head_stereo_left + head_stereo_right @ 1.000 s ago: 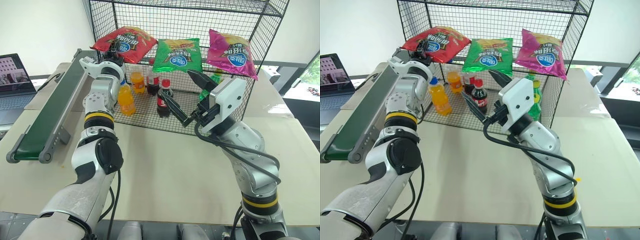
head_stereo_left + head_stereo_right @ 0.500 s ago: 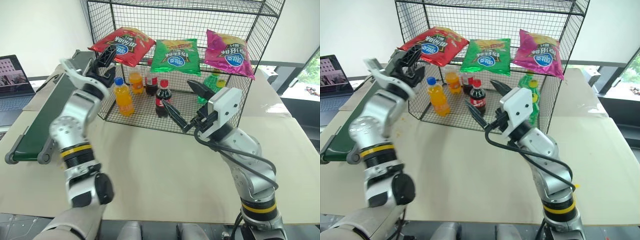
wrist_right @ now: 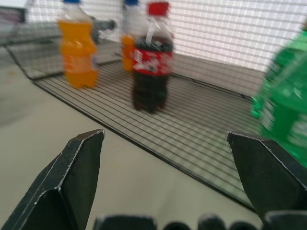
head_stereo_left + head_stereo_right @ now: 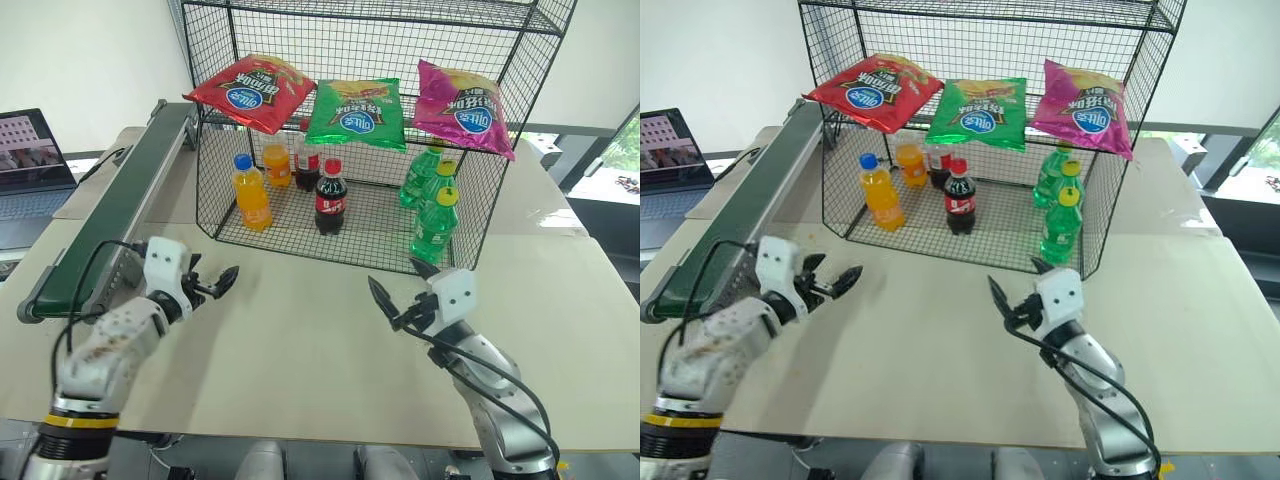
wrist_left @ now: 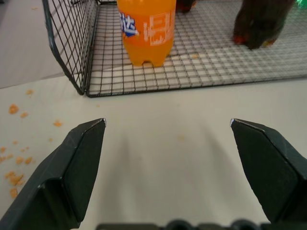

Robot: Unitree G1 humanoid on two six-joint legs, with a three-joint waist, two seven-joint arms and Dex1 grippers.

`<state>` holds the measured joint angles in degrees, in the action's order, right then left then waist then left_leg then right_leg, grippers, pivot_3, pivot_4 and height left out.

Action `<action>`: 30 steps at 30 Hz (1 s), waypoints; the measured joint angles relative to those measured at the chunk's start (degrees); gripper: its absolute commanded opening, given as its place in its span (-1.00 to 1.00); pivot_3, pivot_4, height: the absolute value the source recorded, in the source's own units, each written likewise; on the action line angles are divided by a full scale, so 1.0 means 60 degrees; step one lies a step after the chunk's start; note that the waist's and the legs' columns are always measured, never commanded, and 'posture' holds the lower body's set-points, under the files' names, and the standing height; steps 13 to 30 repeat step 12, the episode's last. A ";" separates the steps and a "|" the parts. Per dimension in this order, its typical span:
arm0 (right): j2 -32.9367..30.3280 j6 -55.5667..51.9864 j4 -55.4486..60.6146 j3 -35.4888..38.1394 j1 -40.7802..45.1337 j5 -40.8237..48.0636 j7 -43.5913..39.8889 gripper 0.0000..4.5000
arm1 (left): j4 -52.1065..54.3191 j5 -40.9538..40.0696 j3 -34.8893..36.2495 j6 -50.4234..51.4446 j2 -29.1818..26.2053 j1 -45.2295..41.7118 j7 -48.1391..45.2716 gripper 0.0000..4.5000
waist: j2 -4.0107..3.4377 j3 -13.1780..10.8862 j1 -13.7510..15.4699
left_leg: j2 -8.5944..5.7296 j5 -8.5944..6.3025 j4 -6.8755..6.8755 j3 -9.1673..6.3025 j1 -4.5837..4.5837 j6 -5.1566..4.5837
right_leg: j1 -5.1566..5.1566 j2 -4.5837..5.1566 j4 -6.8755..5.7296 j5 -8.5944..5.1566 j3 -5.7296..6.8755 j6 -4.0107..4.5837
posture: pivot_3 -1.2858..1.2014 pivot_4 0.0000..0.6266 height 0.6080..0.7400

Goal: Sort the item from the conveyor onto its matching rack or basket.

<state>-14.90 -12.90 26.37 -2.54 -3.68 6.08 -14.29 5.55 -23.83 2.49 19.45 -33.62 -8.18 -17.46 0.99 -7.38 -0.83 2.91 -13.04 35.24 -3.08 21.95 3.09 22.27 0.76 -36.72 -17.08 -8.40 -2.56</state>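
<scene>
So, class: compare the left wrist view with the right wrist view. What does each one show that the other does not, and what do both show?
Left wrist view alone: orange crumbs scattered on the table and the rack's front corner, seen to the left of the gap in the open left gripper. Right wrist view alone: a green bottle at the edge, a second orange bottle further back, and the red cap of the cola bottle, seen between the open right gripper. Both: the near orange bottle, the cola bottle and the rack's mesh floor.
</scene>
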 measured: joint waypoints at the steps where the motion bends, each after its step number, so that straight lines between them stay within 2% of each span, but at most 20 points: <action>1: -0.0002 0.0034 -0.0028 0.0038 -0.0067 -0.0107 0.0067 1.00 | -0.0197 0.0306 -0.0117 -0.0316 0.0230 0.0011 -0.0005 0.97 | 0.0000 0.0000 -0.0006 | 0.0000 -0.0001 -0.0001 0.0000 0.0002 -0.0002 | 0.0001 0.0000 0.0000 0.0000 0.0002 0.0000 | 0.03 -0.52 1.00; 8: 0.0248 0.0365 -0.0495 0.0478 -0.0274 -0.0377 0.0520 1.00 | -0.1370 0.0981 -0.0435 -0.1182 0.1365 -0.0071 -0.0625 0.97 | 0.0002 0.0002 -0.0055 | -0.0001 -0.0003 -0.0003 -0.0001 -0.0002 -0.0011 | -0.0001 0.0000 -0.0011 0.0000 0.0003 -0.0002 | 0.03 -0.52 1.00; 12: 0.0375 0.0516 -0.0599 0.0563 -0.0277 -0.0445 0.0572 1.00 | -0.1459 0.0956 -0.0290 -0.1176 0.1487 -0.0477 -0.0996 0.97 | 0.0002 0.0002 -0.0050 | -0.0001 -0.0001 -0.0003 -0.0001 -0.0001 -0.0014 | -0.0004 0.0000 -0.0012 0.0000 0.0004 -0.0003 | 0.03 -0.52 1.00; 30: 0.0375 0.0516 -0.0599 0.0563 -0.0277 -0.0445 0.0572 1.00 | -0.1459 0.0956 -0.0290 -0.1176 0.1487 -0.0477 -0.0996 0.97 | 0.0002 0.0002 -0.0050 | -0.0001 -0.0001 -0.0003 -0.0001 -0.0001 -0.0014 | -0.0004 0.0000 -0.0012 0.0000 0.0004 -0.0003 | 0.03 -0.52 1.00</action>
